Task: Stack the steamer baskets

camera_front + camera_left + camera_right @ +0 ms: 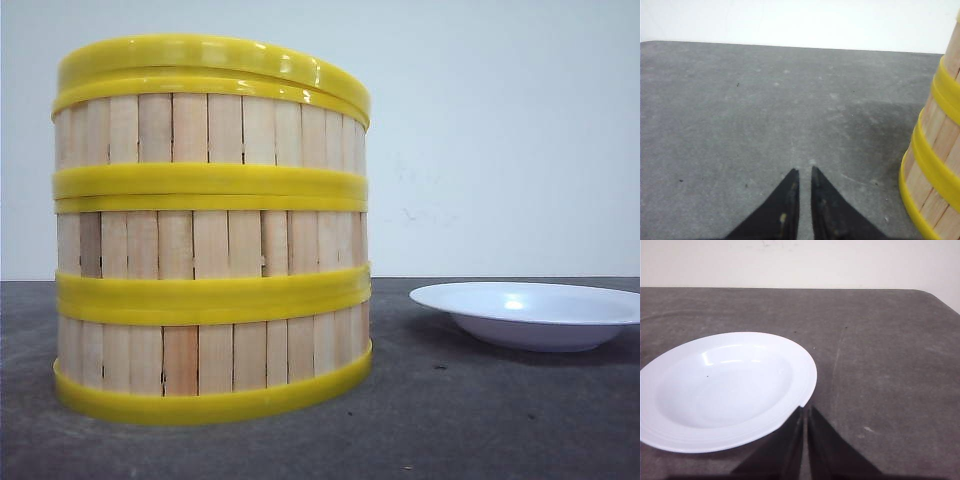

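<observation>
Three steamer baskets stand stacked in one column at the left of the front view: bottom (pixel 210 355), middle (pixel 210 245), top (pixel 210 130). Each has pale wooden slats and yellow bands, and the topmost yellow rim (pixel 215 60) sits slightly tilted. The stack's lower wall (pixel 935 170) also shows at the edge of the left wrist view. My left gripper (pixel 805 170) hovers low over bare table beside the stack, shut and holding nothing. Beside the rim of the white plate, my right gripper (pixel 806 407) is shut and holds nothing. Neither gripper shows in the front view.
A white shallow plate (pixel 530 312) lies on the dark grey table (pixel 450 420) to the right of the stack; in the right wrist view the plate (pixel 725 390) is close to the fingers. A pale wall stands behind the table's far edge.
</observation>
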### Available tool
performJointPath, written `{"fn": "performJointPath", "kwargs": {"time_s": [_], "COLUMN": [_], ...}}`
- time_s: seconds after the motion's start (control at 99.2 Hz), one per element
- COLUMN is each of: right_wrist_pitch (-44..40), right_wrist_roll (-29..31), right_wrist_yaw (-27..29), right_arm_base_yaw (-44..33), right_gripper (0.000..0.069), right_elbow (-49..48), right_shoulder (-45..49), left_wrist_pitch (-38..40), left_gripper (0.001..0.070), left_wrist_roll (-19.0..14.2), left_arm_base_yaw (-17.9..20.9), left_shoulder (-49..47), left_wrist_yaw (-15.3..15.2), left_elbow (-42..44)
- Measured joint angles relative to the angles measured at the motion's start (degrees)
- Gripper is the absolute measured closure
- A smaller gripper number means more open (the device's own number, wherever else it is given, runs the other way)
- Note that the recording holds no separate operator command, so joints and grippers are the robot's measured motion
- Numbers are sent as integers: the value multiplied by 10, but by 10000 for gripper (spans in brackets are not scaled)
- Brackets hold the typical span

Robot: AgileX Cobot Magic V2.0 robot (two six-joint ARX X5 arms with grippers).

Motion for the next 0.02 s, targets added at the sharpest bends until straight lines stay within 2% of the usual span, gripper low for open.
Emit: {"fn": "performJointPath", "kwargs": {"time_s": [0.02], "right_wrist_pitch": [0], "right_wrist_roll": [0], "right_wrist_yaw": [0], "right_arm_base_yaw": [0], "right_gripper": [678], "right_elbow": [0], "right_shoulder": [0], "left_wrist_pitch": [0], "left_gripper": [695], "left_wrist_roll": [0], "left_arm_base_yaw": [0], "left_shoulder": [0], "left_wrist_yaw": [0], "left_elbow": [0]}}
